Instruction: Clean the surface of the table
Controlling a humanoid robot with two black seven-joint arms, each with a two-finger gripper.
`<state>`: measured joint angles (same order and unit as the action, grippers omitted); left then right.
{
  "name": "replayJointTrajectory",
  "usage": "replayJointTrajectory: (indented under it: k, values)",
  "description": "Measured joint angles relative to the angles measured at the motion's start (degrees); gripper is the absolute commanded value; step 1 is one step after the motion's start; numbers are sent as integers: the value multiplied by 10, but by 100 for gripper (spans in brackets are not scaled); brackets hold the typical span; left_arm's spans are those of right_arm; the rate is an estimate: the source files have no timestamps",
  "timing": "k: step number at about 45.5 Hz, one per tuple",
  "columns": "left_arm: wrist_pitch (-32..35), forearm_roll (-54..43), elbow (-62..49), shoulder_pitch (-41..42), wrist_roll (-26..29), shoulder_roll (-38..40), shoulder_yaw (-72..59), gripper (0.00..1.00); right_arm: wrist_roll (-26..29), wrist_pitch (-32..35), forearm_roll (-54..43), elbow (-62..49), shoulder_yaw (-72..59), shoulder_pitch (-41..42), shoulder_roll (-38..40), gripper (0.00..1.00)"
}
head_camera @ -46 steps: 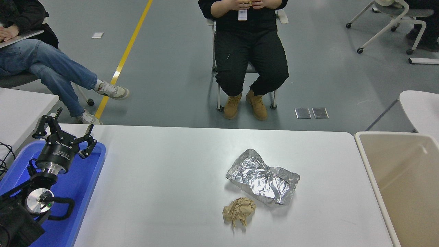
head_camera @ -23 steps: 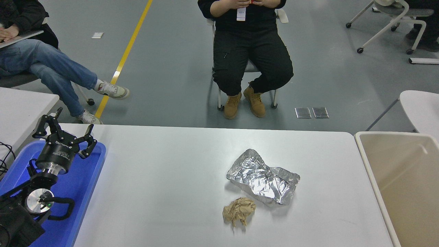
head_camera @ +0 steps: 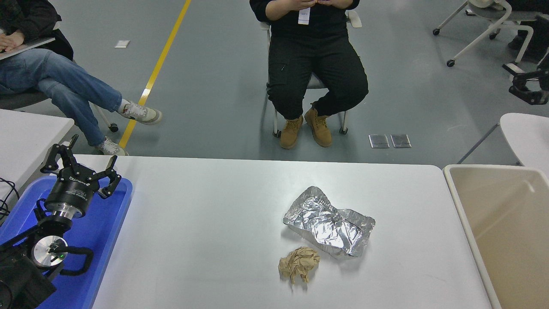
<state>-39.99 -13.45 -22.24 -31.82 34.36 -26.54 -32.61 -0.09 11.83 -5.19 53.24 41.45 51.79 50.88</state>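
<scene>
The white table surface (head_camera: 206, 223) bears a crumpled sheet of silver foil (head_camera: 330, 223) right of centre. A crumpled ball of brown paper (head_camera: 299, 264) lies just in front of the foil. My left gripper (head_camera: 81, 162) is parked open and empty over the blue tray (head_camera: 105, 231) at the lower left. My right gripper (head_camera: 529, 86) shows as a black shape at the right edge, high above the floor beyond the table and far from the litter. Only part of it is in view.
A beige bin (head_camera: 455, 193) stands against the table's right end. A person in black (head_camera: 315, 64) sits on a chair beyond the far edge. Another person in jeans (head_camera: 64, 86) sits at the far left. A second white table (head_camera: 25, 133) stands at the left.
My right gripper has come into view at the right edge; it was absent before. The seated person in black shifted feet and hands a little. The left arm, foil and paper have not moved.
</scene>
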Motion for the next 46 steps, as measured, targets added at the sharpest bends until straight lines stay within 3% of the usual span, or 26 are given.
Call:
replayJointTrajectory:
  k: [25, 46]
  values:
    - [0, 0, 0, 0, 0, 0, 0, 100, -8, -55, 2, -3, 119, -93, -120, 99]
    - [0, 0, 0, 0, 0, 0, 0, 100, -122, -59, -20, -27, 163, -178, -206, 99]
